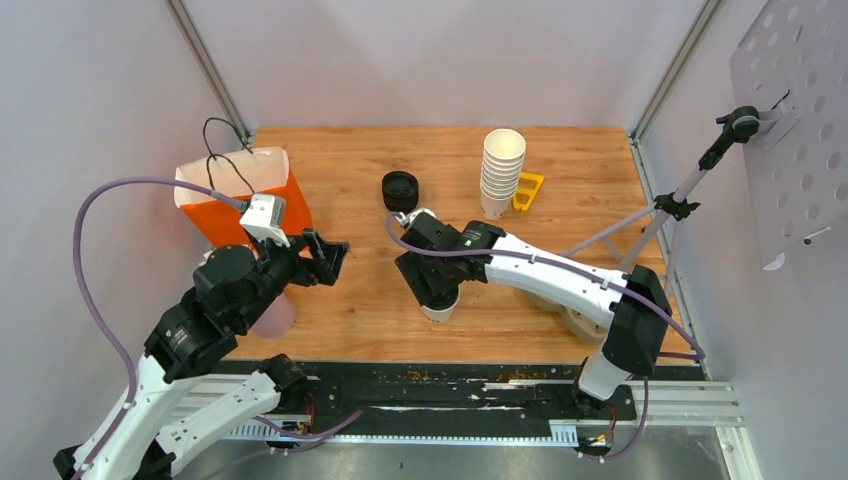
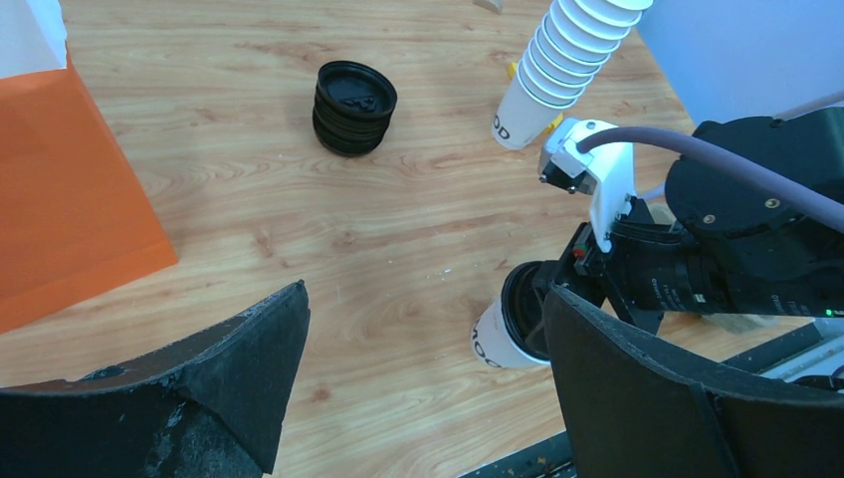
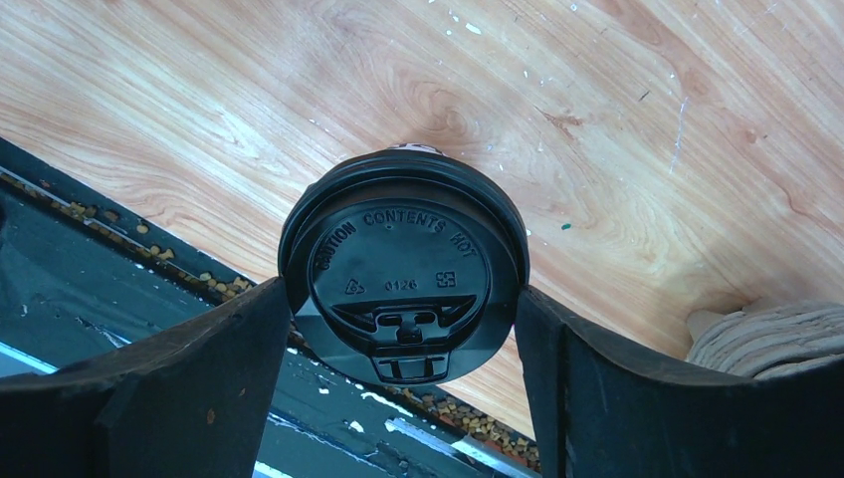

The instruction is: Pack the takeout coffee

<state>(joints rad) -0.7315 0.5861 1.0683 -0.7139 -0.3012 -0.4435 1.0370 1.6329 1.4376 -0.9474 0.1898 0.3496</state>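
cup (image 3: 403, 284) within right hand (image 3: 403, 299), perhaps touching

Table (image 1: 360, 180): pale wood grain, smooth, with a soft sheen. Cup (image 2: 491, 346): white paper, matt. Its lid (image 3: 403, 269): black plastic, semi-gloss, with raised lettering. Bag (image 2: 60, 199): orange paper, matt. Lid stack (image 2: 353, 105): black plastic, ribbed. Pads (image 3: 169, 388) of the right gripper (image 3: 400, 299): matt black, coarse, scuffed. Cable (image 2: 697, 151): smooth lilac plastic.
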